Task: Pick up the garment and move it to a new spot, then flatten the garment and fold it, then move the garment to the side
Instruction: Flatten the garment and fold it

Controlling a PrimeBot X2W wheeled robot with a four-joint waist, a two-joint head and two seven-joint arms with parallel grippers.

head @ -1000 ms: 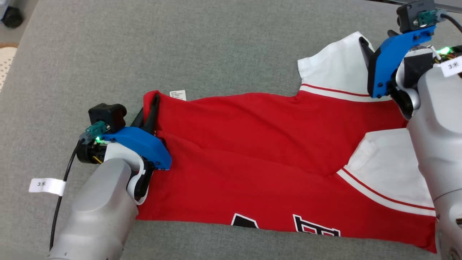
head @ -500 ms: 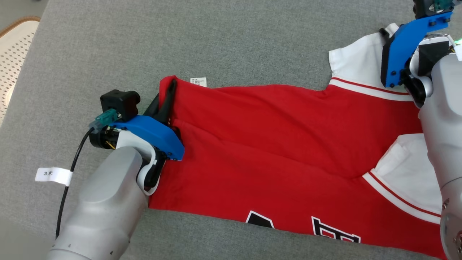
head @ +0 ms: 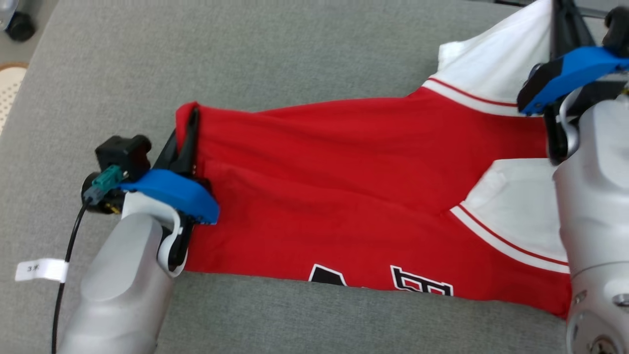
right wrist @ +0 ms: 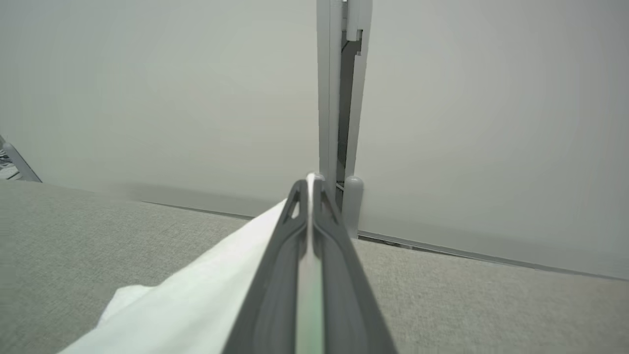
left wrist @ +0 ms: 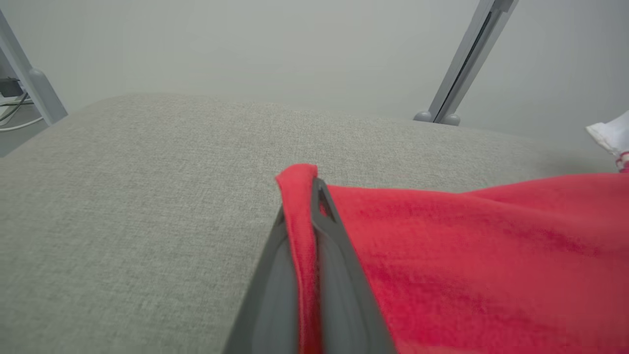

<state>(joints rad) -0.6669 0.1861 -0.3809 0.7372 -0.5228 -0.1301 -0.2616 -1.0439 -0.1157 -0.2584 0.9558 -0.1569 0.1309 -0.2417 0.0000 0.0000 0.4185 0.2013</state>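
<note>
Firmly in left end effector (left wrist: 304, 196): garment (head: 344, 187)

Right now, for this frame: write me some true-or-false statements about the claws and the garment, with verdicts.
1. The left claw is shut on the red edge of the garment. True.
2. The right claw hangs open above the cloth. False: it is shut on the white sleeve.
3. The garment's red body rests on a grey table top. True.
4. The garment is folded into a small square. False: it is stretched out long between the two claws.
</note>
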